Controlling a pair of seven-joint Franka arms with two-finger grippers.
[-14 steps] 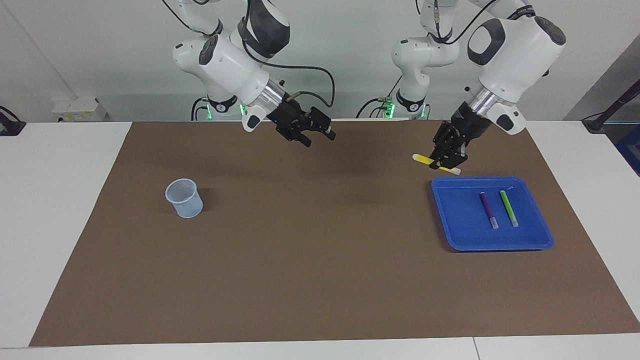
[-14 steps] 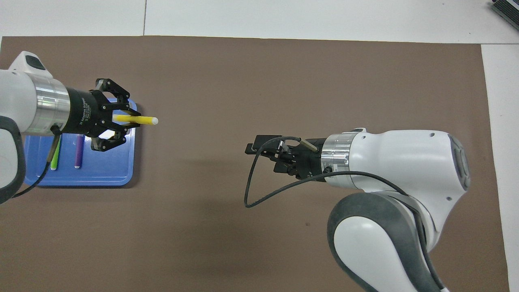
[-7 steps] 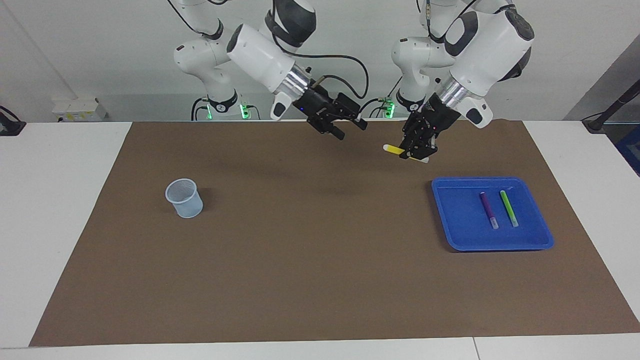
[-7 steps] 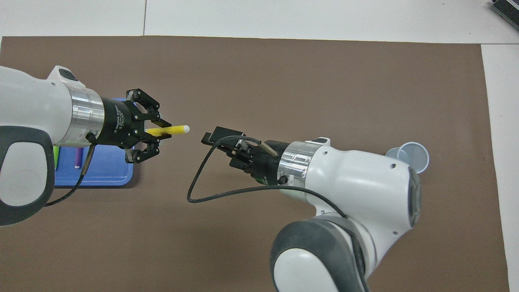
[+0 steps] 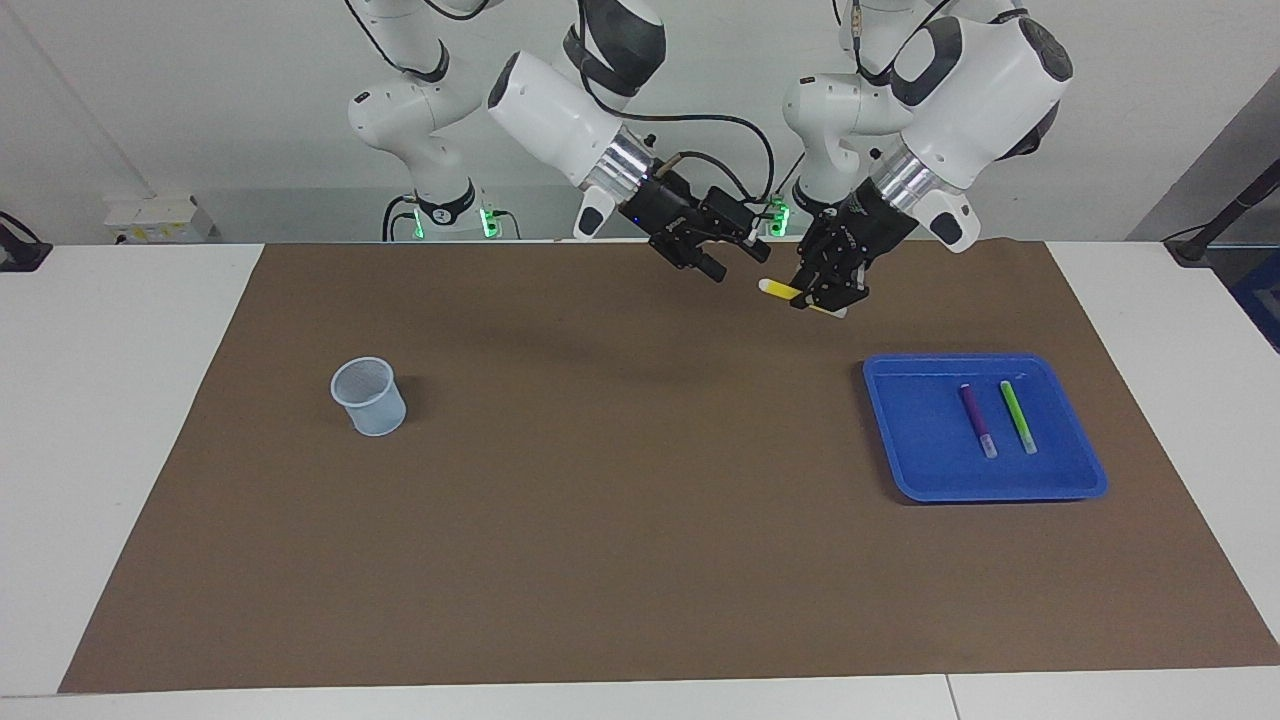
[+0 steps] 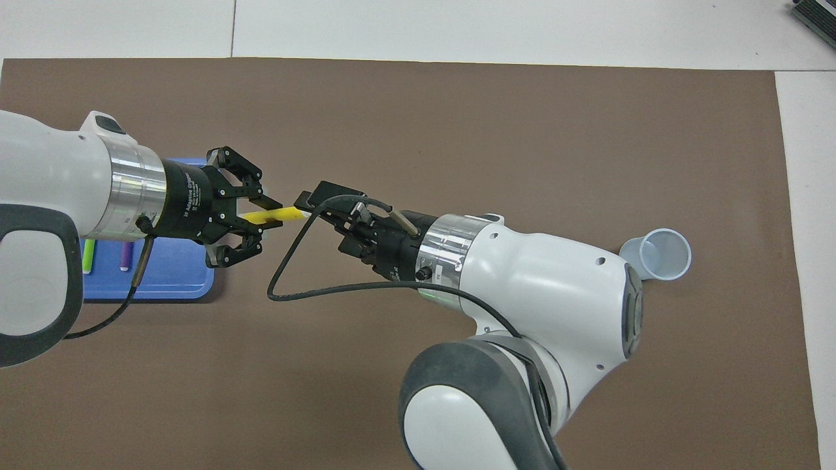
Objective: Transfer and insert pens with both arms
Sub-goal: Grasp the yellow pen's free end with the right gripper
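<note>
The handover was in hand: above the brown mat [image 5: 640, 560], the left gripper [image 5: 826, 293], clamped on the yellow pen [image 5: 778, 289], offered its free end to the right gripper [image 5: 735, 252], whose fingers stood wide apart, the pen's tip just reaching them. The right gripper would next need to close on the pen before the left let go. A second earlier, the two grippers were well apart and the pen hung beside the blue tray [image 5: 1085, 480]. The purple pen [image 5: 977, 420] and green pen [image 5: 1018, 416] lay in the tray; the cup [image 5: 369, 397] waited toward the right arm's end.

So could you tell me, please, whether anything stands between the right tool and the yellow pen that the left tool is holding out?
Nothing visible does. The right tool, open, is up over the mat beside the capped tip of the yellow pen, which the left tool holds.
</note>
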